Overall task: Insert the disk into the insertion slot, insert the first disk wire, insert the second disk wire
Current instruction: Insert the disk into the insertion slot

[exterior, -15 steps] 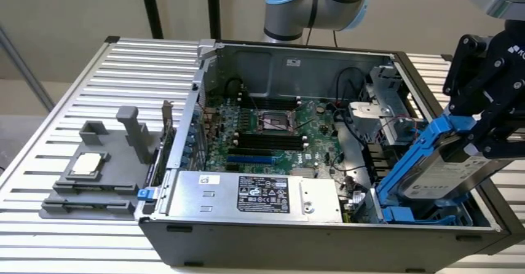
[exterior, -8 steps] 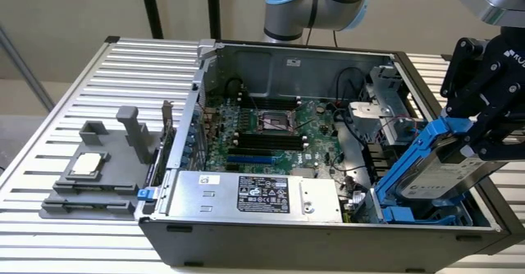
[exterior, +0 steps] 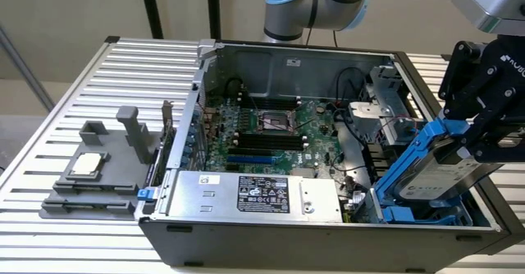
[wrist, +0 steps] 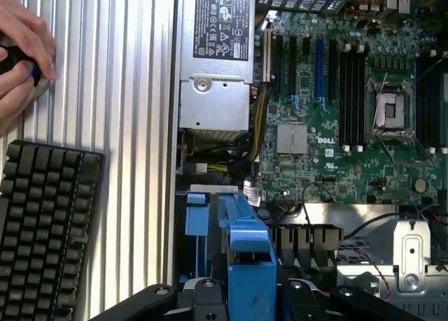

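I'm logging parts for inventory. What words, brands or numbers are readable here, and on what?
"DELL": on the motherboard.
"ROB", cut off at the frame edge: on the claw.
Black label on the power supply: too small to read.
White label on the disk: too small to read.

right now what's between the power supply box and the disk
A bundle of yellow and black cables runs between the power supply box and the disk in its blue carrier, seen in the wrist view.
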Controlling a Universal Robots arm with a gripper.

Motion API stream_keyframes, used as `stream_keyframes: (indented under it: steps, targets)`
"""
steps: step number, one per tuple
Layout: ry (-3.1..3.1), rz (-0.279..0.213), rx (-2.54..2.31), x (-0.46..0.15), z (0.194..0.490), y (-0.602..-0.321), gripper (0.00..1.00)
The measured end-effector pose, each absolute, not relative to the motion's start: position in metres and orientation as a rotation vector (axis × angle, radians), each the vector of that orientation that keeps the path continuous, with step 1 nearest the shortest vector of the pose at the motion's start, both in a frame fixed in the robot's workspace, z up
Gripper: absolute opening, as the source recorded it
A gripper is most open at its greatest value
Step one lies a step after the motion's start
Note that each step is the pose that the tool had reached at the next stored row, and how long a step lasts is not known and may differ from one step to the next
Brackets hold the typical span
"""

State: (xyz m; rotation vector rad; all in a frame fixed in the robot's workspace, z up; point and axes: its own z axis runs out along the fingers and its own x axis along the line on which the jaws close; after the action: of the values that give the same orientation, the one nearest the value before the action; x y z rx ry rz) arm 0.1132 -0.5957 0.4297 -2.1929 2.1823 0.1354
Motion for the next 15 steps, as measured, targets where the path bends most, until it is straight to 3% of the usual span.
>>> stream_keyframes:
  steps: [15]
  targets:
    - [2.156, 0.138, -2.219, 0.115, 0.4303, -0.5957, 0.33]
